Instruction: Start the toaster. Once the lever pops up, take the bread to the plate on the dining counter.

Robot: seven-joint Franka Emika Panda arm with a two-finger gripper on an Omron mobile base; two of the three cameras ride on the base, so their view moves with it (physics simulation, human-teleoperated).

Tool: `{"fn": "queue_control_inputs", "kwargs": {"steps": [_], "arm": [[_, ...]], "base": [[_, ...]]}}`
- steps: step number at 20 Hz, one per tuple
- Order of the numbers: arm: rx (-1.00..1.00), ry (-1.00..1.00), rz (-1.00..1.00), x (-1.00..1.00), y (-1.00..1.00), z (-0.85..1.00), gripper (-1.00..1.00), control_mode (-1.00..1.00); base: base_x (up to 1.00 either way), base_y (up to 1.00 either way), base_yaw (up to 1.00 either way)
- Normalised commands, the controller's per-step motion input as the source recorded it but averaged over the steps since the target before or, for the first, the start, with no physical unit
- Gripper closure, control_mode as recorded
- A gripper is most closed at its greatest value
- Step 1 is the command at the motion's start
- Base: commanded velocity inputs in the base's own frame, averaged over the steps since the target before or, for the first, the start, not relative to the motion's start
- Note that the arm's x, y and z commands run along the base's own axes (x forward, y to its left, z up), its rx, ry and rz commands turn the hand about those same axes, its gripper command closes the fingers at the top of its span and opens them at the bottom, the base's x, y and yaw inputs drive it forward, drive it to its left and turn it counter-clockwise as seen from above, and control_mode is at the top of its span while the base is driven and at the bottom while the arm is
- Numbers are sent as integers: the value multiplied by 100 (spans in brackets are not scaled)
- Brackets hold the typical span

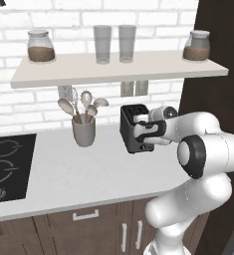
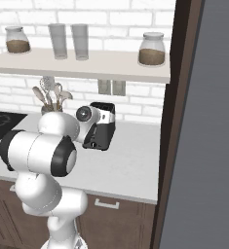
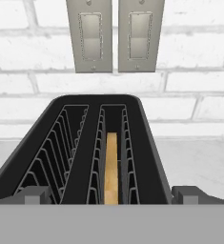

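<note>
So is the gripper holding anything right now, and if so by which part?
Nothing is held. The gripper is open above the toaster, and the bread sits untouched in its right-hand slot.

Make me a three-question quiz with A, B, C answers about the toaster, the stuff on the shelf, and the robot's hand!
1. Which slot of the toaster holds the bread, seen from the hand view?
A. the left one
B. the right one
C. neither

2. How many jars stand on the shelf?
A. one
B. two
C. four

3. How is the gripper?
A. open, holding nothing
B. shut on the bread
C. shut on a spoon

Answers: 1 B, the tan slice sits down in the right slot. 2 B, one jar at each end. 3 A, its fingertips stand wide apart either side of the toaster.
</note>
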Motion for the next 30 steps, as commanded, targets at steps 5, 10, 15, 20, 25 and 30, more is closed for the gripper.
{"fn": "queue_control_inputs", "kwargs": {"steps": [5,10,15,20,25,30], "arm": [[0,0,0,0,0,0,-100,-100],[0,0,0,0,0,0,-100,-100],[0,0,0,0,0,0,-100,-100],[0,0,0,0,0,0,-100,-100],[0,0,0,0,0,0,-100,-100],[0,0,0,0,0,0,-100,-100]], "base": [[0,0,0],[0,0,0],[0,0,0],[0,0,0],[0,0,0],[0,0,0]]}}
